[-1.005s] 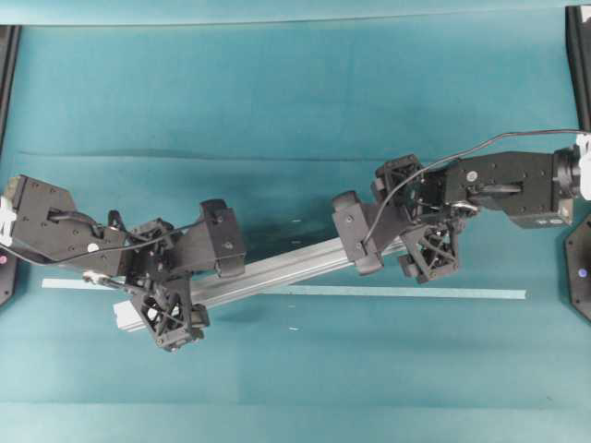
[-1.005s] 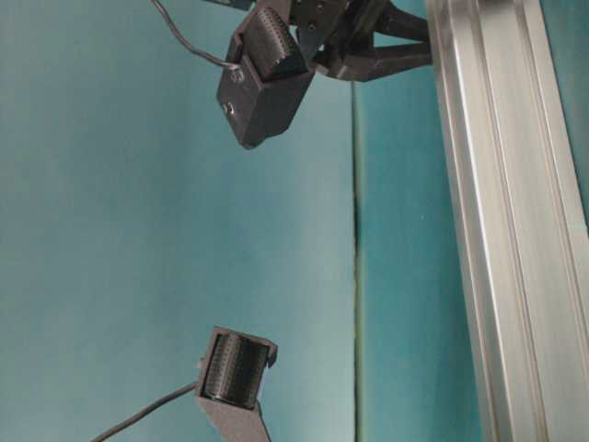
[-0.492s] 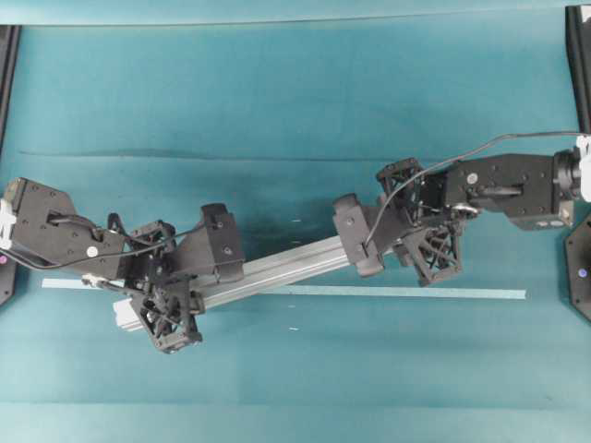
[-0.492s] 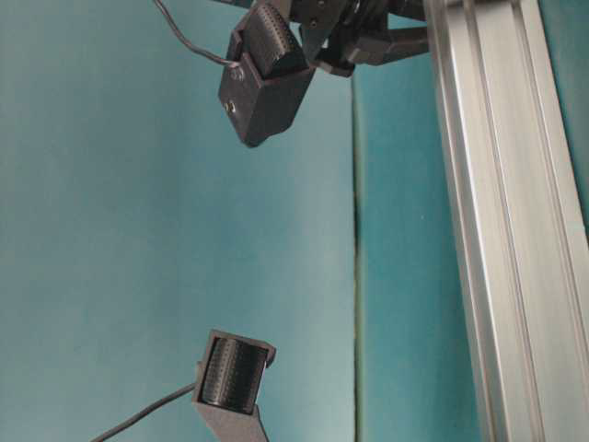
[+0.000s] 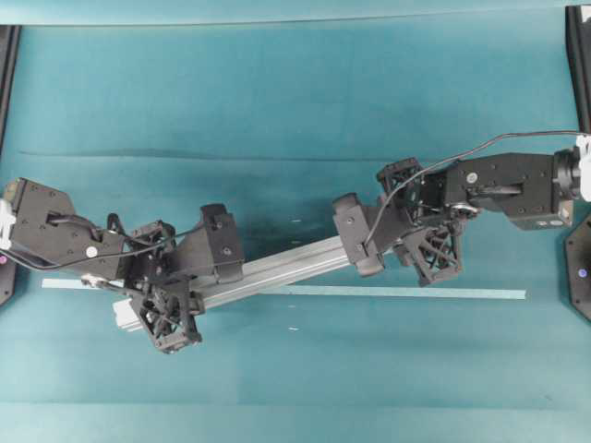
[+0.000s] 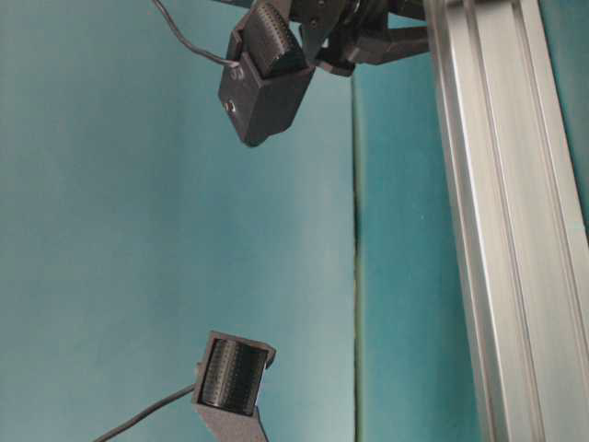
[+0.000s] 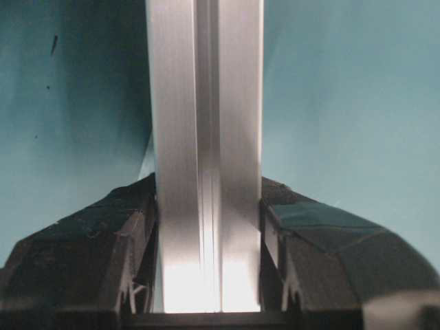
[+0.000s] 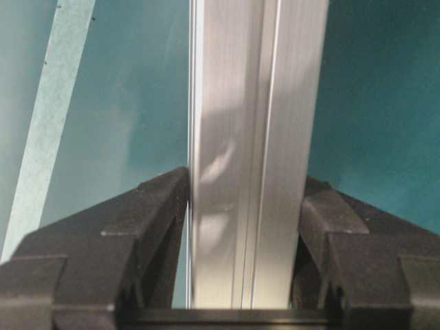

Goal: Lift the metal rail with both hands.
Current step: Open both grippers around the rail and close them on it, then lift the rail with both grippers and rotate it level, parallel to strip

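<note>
The metal rail (image 5: 286, 268) is a long silver grooved bar running diagonally over the teal cloth, its left end nearer the front. My left gripper (image 5: 162, 293) is shut on it close to the left end. In the left wrist view the rail (image 7: 206, 137) fills the gap of this gripper (image 7: 206, 199), with both fingers pressed to its sides. My right gripper (image 5: 417, 233) is shut on the right end. The right wrist view shows the rail (image 8: 251, 137) clamped in that gripper (image 8: 246, 185). The table-level view catches a stretch of rail (image 6: 497, 230).
A thin pale tape strip (image 5: 397, 293) lies flat on the cloth with the rail crossing over it, also seen as the tape strip (image 8: 48, 137) at the left of the right wrist view. Black stands (image 5: 580, 268) sit at the table's side edges.
Both grippers closed from wide open onto the rail's sides early in the last second. Since then nothing has moved and the rail keeps its diagonal line.
</note>
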`<action>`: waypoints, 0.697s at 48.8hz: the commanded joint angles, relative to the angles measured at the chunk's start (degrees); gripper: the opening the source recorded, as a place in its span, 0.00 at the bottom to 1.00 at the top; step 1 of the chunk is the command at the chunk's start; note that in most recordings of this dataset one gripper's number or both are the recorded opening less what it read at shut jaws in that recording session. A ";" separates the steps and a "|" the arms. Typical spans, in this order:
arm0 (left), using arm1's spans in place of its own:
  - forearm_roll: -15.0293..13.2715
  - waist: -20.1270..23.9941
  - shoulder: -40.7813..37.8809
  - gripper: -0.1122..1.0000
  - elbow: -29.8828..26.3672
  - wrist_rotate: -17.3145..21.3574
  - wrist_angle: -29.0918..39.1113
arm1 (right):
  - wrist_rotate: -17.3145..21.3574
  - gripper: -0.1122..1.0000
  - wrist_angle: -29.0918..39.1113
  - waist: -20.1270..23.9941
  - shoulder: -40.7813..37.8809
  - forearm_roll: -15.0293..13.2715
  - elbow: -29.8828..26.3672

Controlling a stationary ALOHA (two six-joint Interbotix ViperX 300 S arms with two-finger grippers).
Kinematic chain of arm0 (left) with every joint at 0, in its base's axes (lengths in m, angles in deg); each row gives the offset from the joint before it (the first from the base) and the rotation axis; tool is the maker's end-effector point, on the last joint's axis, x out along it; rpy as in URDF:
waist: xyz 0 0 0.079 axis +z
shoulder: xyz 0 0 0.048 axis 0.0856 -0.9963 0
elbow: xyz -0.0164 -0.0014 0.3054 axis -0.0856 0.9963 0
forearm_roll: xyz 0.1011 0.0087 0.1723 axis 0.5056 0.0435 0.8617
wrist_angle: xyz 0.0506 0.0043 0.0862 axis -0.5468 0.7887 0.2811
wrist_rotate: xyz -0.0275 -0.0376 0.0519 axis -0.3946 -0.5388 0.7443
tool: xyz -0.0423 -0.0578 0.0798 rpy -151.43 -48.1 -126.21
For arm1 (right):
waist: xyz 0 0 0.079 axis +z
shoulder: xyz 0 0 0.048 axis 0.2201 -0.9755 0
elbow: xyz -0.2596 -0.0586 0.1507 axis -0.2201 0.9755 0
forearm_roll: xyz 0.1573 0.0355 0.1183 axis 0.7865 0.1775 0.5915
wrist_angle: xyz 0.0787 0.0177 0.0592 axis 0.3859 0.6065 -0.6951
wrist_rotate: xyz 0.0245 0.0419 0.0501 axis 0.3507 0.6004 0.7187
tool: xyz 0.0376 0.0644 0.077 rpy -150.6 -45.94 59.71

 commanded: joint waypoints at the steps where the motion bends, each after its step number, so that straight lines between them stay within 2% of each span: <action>1: 0.09 0.26 0.44 0.38 -0.18 0.00 0.00 | -0.18 0.50 0.62 0.09 -0.26 0.18 -0.26; 10: 0.00 0.35 2.99 0.38 -0.97 0.00 2.29 | 0.09 0.50 5.45 0.09 1.93 1.93 -1.41; 19: 0.09 0.35 7.38 0.38 -2.55 0.35 8.88 | 1.23 0.49 11.25 0.00 5.62 3.87 -3.60; 22: 0.09 0.44 9.14 0.38 -3.08 0.62 11.51 | 2.20 0.48 13.71 -0.09 6.86 4.66 -4.57; 34: 0.09 1.23 14.68 0.38 -4.92 3.25 19.69 | 7.21 0.46 23.12 -0.09 11.16 4.66 -9.40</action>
